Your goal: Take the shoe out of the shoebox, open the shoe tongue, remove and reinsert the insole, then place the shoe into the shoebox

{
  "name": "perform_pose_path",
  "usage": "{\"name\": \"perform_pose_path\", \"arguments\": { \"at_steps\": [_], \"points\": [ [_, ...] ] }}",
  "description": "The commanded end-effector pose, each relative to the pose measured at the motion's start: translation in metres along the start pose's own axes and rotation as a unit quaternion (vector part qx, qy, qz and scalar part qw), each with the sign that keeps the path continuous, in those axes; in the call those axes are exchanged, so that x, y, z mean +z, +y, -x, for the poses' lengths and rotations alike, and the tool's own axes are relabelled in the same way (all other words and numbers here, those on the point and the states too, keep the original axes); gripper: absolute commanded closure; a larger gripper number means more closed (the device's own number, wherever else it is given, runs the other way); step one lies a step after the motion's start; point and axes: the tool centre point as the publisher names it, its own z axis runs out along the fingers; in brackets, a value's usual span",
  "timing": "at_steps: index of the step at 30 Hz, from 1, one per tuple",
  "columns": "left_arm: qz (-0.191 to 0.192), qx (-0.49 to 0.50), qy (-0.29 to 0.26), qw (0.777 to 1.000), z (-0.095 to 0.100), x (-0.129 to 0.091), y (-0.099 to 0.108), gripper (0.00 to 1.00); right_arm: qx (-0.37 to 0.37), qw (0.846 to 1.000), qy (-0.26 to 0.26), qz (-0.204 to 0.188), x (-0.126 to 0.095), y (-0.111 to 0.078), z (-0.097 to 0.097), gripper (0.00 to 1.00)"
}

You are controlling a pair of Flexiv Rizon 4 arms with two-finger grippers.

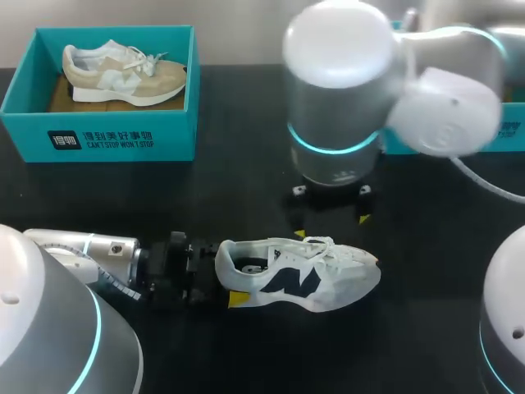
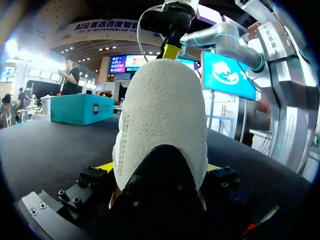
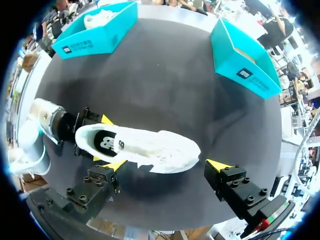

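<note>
A white shoe [image 1: 303, 275] with a navy logo stands on its sole on the black table, toe pointing right. My left gripper [image 1: 232, 272] is at its heel, one yellow-tipped finger on each side and both touching it, so it is shut on the shoe. In the left wrist view the heel [image 2: 162, 115] fills the space between the fingers of the left gripper [image 2: 159, 167]. My right gripper [image 1: 331, 226] hangs open above the shoe's laces. In the right wrist view the shoe [image 3: 145, 147] lies below the right gripper [image 3: 166, 165], with the left gripper [image 3: 101, 140] on its heel.
A teal shoebox [image 1: 98, 139] at the back left holds a beige shoe [image 1: 123, 74]. A second teal box [image 1: 509, 135] stands at the back right, mostly hidden by my right arm. Both boxes show in the right wrist view: the left box [image 3: 100, 35] and the right box [image 3: 242, 55].
</note>
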Motion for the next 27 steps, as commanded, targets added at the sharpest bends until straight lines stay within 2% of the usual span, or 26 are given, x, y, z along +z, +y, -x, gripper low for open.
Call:
{"name": "perform_pose_path", "arguments": {
  "at_steps": [1, 6, 16, 27],
  "points": [
    [0.0, 0.0, 0.0, 1.0, 0.0, -0.001, 0.003, 1.0, 0.0, 0.996, -0.089, -0.026, 0.007, 0.013, -0.058, 0.0],
    [0.0, 0.0, 0.0, 1.0, 0.0, -0.001, 0.003, 1.0, 0.002, 0.992, -0.123, -0.032, 0.007, 0.012, -0.073, 0.0],
    [0.0, 0.0, 0.0, 1.0, 0.0, -0.001, 0.003, 1.0, 0.046, 0.99, -0.13, -0.036, 0.023, 0.003, -0.096, 0.0],
    [0.0, 0.0, 0.0, 1.0, 0.0, -0.001, 0.003, 1.0, 0.066, 0.987, -0.142, -0.04, 0.038, -0.004, -0.101, 0.0]
  ]
}}
